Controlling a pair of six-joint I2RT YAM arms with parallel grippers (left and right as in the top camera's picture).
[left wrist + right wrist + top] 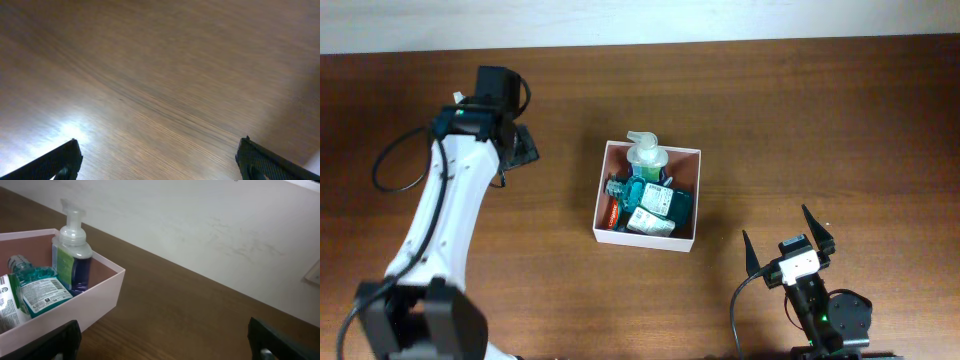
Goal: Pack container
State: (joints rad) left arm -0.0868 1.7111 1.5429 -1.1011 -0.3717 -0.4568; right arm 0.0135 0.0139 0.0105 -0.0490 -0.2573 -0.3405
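Observation:
The container (695, 200), a shallow white square box with a pinkish inside, sits mid-table. It holds a pump soap bottle (646, 158), a teal bottle (655, 198), a green-and-white packet (650, 224) and a red item (611, 212). In the right wrist view the container (102, 300) is at the left with the pump bottle (71, 250) upright and the teal bottle (37, 287) lying. My left gripper (523, 148) is open and empty over bare table, left of the container; only wood lies between its fingers (157, 162). My right gripper (786, 238) is open and empty, right of and nearer than the container (162, 340).
A pale wall (210, 225) runs along the table's far edge (720, 45). Black cables (395, 160) loop beside the left arm. The right arm's base (830, 315) stands at the front right.

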